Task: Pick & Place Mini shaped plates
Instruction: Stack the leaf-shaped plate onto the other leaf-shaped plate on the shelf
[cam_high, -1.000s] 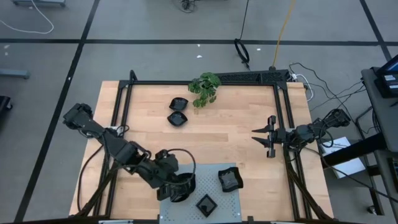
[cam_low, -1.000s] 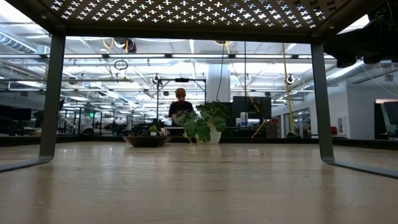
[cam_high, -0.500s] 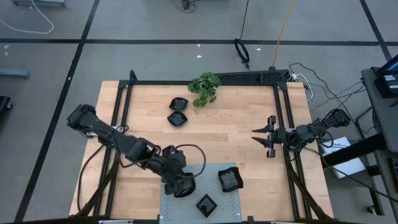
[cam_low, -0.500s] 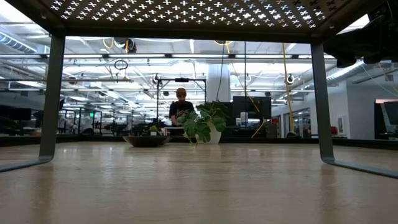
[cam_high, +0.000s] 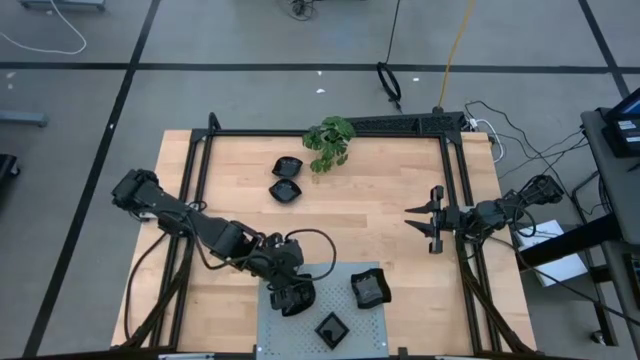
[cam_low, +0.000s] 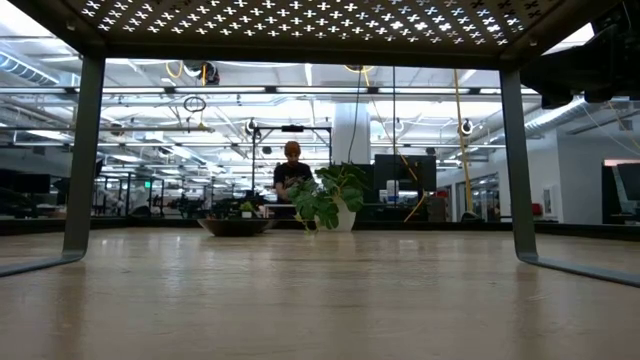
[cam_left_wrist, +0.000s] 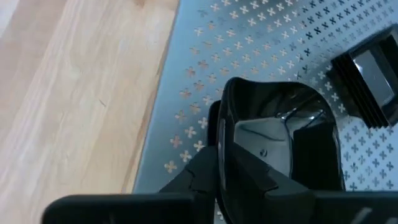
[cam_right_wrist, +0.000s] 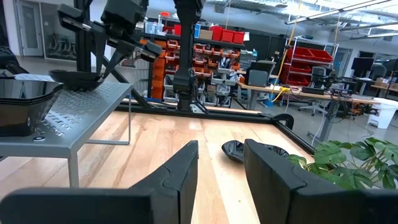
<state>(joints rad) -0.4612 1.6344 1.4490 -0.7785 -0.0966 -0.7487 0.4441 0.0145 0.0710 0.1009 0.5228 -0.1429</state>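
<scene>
My left gripper is over the left part of the grey perforated panel, shut on a glossy black mini plate. Two more black plates lie on the panel, one square and one near its right edge. Two others rest flat on the wooden table by the green plant. My right gripper waits open at the table's right side, clear of everything. My left gripper holds the plate by its rim wall, one finger outside the wall and the other inside the bowl. The fingers come from above, slanting down. The plate sits low over the panel; whether its base touches, I cannot tell.
The panel stands on legs at the table's near edge. A black frame rail runs round the table. Bare wood lies between the plant and the panel. A person stands far behind the table.
My left arm has swung toward the table's right, its wrist turning, and carried the held plate from the panel's left edge a little farther onto the panel. The right arm has kept still.
</scene>
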